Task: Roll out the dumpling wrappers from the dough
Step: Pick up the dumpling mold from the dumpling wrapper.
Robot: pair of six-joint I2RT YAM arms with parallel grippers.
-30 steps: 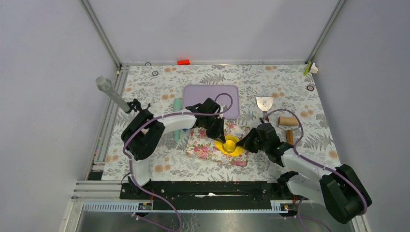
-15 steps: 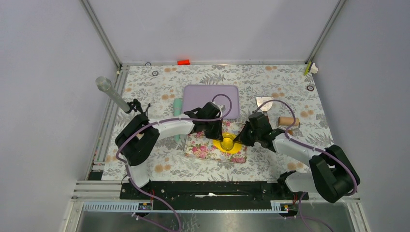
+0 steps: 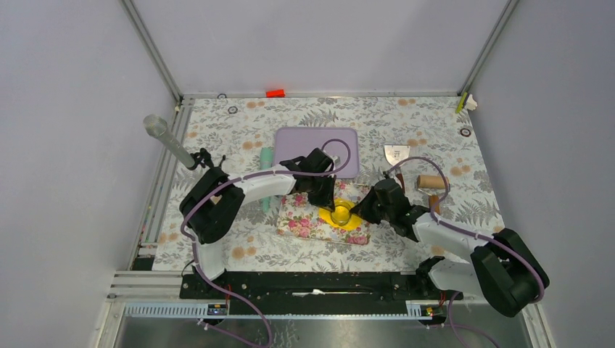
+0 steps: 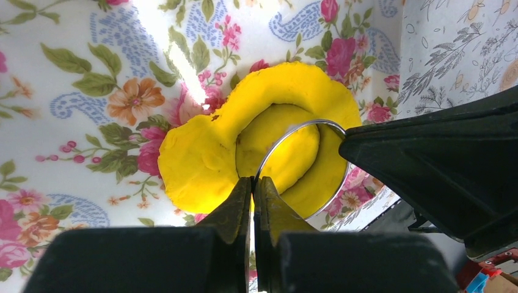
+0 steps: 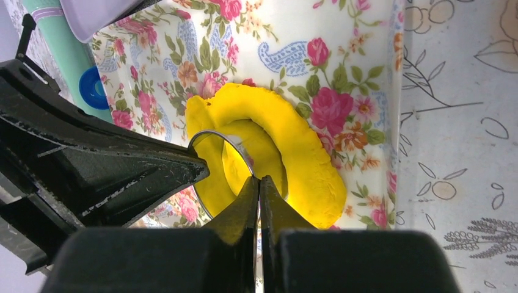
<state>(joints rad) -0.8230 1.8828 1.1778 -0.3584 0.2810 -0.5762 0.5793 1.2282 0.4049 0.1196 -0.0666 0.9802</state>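
Observation:
The dough [image 3: 353, 222] is a flat, bright yellow sheet on a floral mat [image 3: 301, 222]. A thin metal ring cutter [image 3: 342, 214] stands on it. My left gripper [image 3: 330, 205] is shut on the ring's rim from the far left, and my right gripper [image 3: 360, 212] is shut on the rim from the right. In the left wrist view the ring [image 4: 303, 124] overlaps a round cut dumpling wrapper [image 4: 281, 149] still lying in the dough [image 4: 195, 165], pinched at my left gripper [image 4: 252, 181]. The right wrist view shows the ring [image 5: 214, 133], the dough [image 5: 305, 162] and my right gripper [image 5: 258, 179].
A purple tray [image 3: 317, 148] lies just behind the mat. A metal scraper [image 3: 396, 154] and a wooden roller [image 3: 429, 181] lie at the right. A green tube [image 3: 267, 164] lies left of the mat, and a clear cylinder [image 3: 165, 138] stands at the left edge.
The right arm swung up toward the mat and then settled slightly back. The mat, dough and ring shifted a little left and turned squarer. Both grippers stayed on the ring.

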